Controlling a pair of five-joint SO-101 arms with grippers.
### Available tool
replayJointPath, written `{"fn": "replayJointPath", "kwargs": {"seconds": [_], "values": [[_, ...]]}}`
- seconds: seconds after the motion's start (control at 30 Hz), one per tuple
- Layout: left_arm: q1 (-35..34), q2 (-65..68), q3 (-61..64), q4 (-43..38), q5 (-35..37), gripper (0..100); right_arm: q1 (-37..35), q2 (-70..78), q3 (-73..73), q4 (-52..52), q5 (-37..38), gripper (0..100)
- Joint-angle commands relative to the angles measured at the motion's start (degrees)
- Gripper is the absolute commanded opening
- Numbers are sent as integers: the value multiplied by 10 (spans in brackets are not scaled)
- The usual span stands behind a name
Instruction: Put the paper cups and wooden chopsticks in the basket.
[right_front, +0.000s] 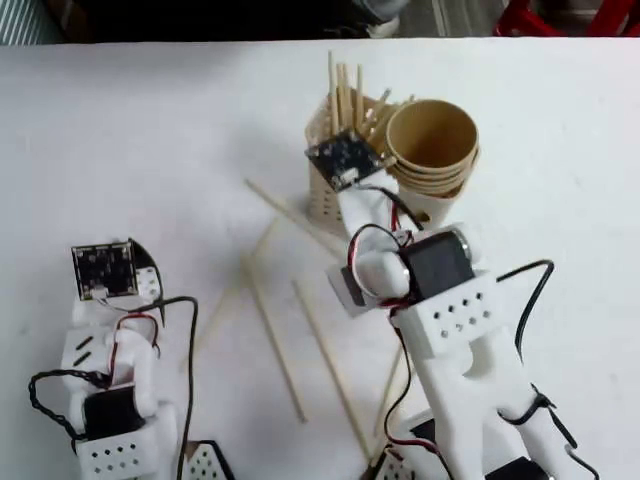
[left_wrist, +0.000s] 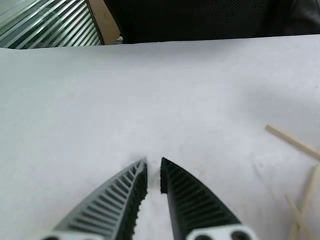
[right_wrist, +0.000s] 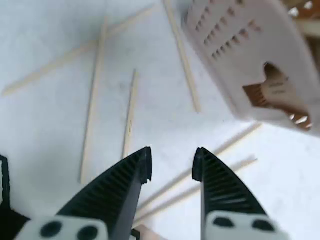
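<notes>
White desk (right_front: 150, 130) is carrying basket (right_front: 322, 195) and paper cups (right_front: 432, 140) at 12 o'clock. Right pincer (right_wrist: 172, 167) is hovering part-open and empty above loose chopsticks (right_front: 272, 335) at 6 o'clock, probably for pickup. Left pincer (left_wrist: 153, 175) is sitting nearly closed, empty.

White table (right_front: 150, 120). Basket (right_front: 322, 200) stands on it, just ahead of right hand (right_wrist: 172, 162). Loose wooden chopsticks (right_front: 275, 340) lie flat on table, scattered, some crossing. Most lie between the two hands, several beneath and ahead of right hand. Few ends lie beside left hand (left_wrist: 153, 167).
</notes>
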Motion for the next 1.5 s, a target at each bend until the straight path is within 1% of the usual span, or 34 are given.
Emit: {"fn": "replayJointPath", "kwargs": {"seconds": [0.0,0.27,0.3,0.4,0.53,0.7,0.8,0.93,1.13,1.33,1.47], "values": [[-5,-7,-3,-4,-5,68,28,-17,40,8,1,144],[-5,-7,-3,-4,-5,68,101,-17,146,3,-4,145],[-5,-7,-3,-4,-5,68,112,-16,159,-5,-20,145],[-5,-7,-3,-4,-5,68,143,-13,206,-58,-98,145],[-5,-7,-3,-4,-5,68,157,-13,258,-136,-177,145],[-4,-7,-2,-4,-5,68,159,-12,273,-166,-288,146],[-4,-7,-2,-4,-5,68,175,-12,273,-175,-324,146],[-4,-7,-2,-4,-5,68,208,-11,281,-181,-339,146],[-3,-7,-2,-4,-5,68,257,-16,298,-180,-335,146],[-2,-7,-2,-4,-5,68,290,-12,309,-181,-335,146],[-1,-7,-2,-4,-5,68,305,-12,339,-219,-335,146]]}}
